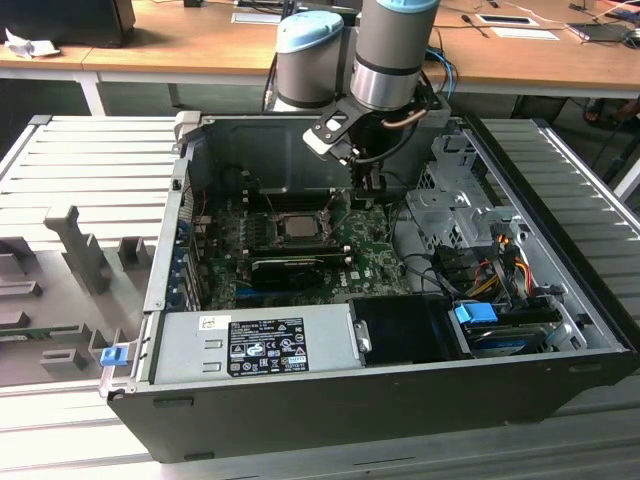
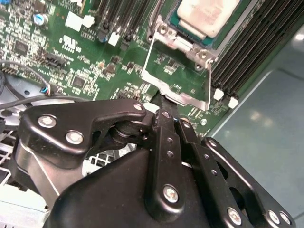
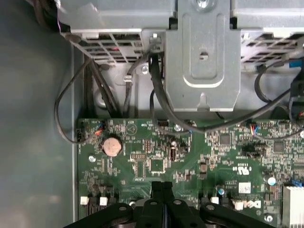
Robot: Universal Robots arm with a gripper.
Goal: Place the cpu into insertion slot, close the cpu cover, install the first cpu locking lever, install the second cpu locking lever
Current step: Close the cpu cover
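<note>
Wooden desks (image 1: 200, 45) line the back of the room. In front of them, a ribbed grey metal bench (image 1: 90, 160) carries the open black computer case (image 1: 380, 400) across the middle of the exterior view. At the upper middle of that view, the grey robot arm (image 1: 395, 50) reaches down inside. Its black two-finger gripper (image 1: 372, 188) hangs just to the exterior view's right of the socket.

In the second wrist view, the small square cpu with its dull silver top (image 2: 209, 16) lies in the square black insertion slot with the silver frame (image 2: 159, 21). The thin silver cut-out cpu cover (image 2: 185, 97) stands swung open. The pincer's fingers are pressed together with nothing between them, and their tips are right at the cover's free edge. Whether they touch it, I can't tell.

The danger, as I judge it, is that closed fingers have a poor hold on so thin an edge. They could slide off and jab the green circuit board (image 3: 156, 161). An off-centre shove could also twist the cover at its hinge or bring it down crooked on the chip.
</note>
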